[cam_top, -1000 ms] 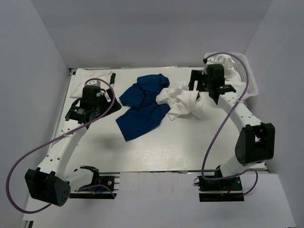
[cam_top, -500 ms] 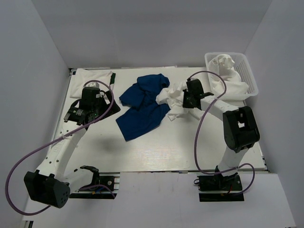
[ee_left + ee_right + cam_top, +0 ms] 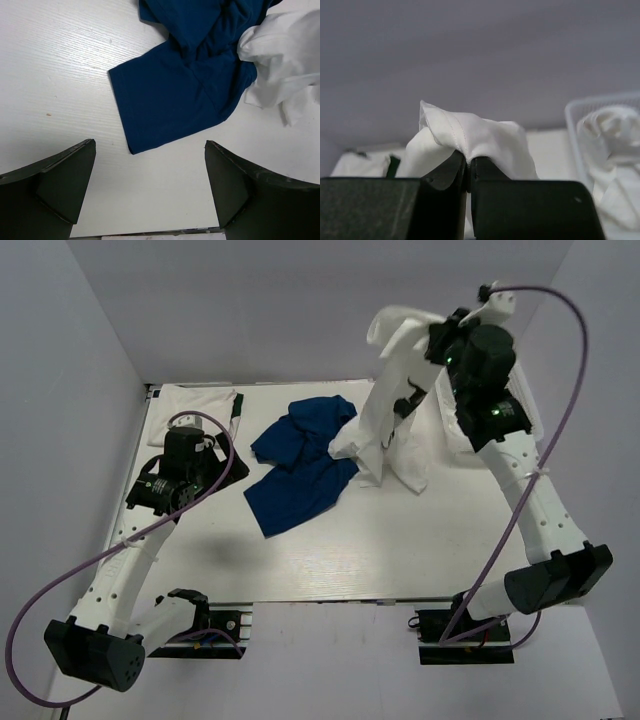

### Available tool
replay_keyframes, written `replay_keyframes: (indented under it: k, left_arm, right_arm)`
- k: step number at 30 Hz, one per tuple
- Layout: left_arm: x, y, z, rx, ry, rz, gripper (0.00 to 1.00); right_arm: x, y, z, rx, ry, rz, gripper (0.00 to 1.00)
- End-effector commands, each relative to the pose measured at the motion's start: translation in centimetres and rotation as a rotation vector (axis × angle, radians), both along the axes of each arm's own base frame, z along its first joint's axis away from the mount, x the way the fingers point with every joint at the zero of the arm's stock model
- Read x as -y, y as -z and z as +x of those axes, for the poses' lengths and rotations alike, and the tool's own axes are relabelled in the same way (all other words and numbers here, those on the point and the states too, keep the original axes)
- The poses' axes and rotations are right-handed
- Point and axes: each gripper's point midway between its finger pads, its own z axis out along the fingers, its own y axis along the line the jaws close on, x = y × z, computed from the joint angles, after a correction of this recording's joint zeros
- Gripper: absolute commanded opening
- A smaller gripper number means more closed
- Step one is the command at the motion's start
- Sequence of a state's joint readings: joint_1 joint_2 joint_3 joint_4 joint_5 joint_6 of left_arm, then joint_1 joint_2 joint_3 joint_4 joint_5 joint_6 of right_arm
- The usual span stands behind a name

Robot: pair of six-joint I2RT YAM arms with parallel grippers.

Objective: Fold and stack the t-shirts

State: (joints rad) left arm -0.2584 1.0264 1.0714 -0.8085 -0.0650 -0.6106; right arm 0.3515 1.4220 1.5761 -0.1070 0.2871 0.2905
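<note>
right hand (image 3: 469,164) pinching hanging white t-shirt (image 3: 386,405), left hand (image 3: 149,152) spread wide

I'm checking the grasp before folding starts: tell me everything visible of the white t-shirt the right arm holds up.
The white t-shirt is soft, white cloth, a stitched seam showing at the pinch. The right gripper, shut, clamps a bunched fold near its top, high above the table. It hangs crumpled in two long drapes; the lower ends seem to reach the table beside the blue t-shirt, perhaps touching its edge. A black print shows on the hanging part.
</note>
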Motion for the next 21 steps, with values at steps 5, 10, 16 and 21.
replay_keyframes:
  k: [5, 10, 16, 21]
  left_arm:
    - [-0.5, -0.3, -0.3, 0.014, -0.007, 0.023, 1.0]
    - [-0.7, -0.4, 0.3, 0.012, -0.022, 0.037, 1.0]
    - [-0.5, -0.1, 1.5, -0.007, -0.029, 0.049, 1.0]
    - [0.2, 0.5, 2.7, -0.03, -0.012, 0.041, 1.0]
  right_arm:
    - [8.2, -12.8, 1.9, 0.286, 0.339, -0.005, 0.0]
    - [14.8, -21.5, 2.2, 0.531, 0.566, 0.028, 0.0]
    - [21.8, -25.5, 0.3, 0.753, 0.791, 0.025, 0.0]
    - [25.2, -27.3, -0.1, 0.912, 0.829, -0.027, 0.0]
